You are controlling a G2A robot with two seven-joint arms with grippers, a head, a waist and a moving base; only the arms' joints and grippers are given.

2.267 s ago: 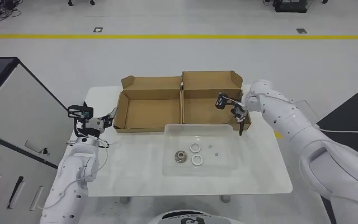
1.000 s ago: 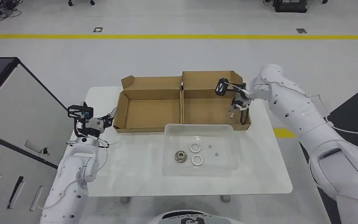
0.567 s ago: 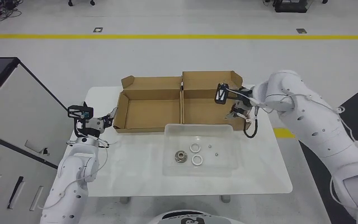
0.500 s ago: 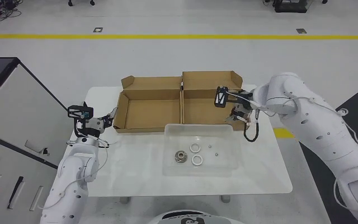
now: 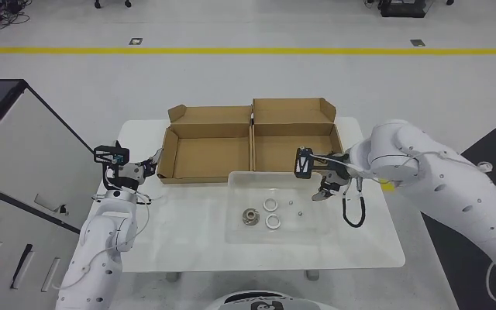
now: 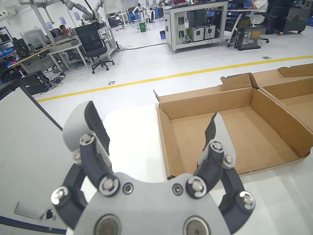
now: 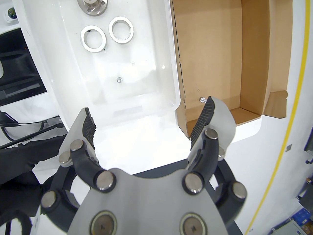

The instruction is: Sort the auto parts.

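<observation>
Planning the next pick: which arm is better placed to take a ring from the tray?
Right. The right pincer, open, hangs by the tray, near the rings; the left pincer sits beside a cardboard box, farther off.

On the surface [image 5: 194,232], mid-frame from above, the left box [image 5: 205,155] touches the right box [image 5: 287,151]. Just below them lies the bin [image 5: 310,231], holding a hub [image 5: 249,216] with an upper ring [image 5: 271,204] and lower ring [image 5: 273,222] to its right. My right fingers [image 7: 207,113] hang at the bin's upper-right corner; my left fingers [image 6: 97,125] sit frame-left beside the left box.
</observation>
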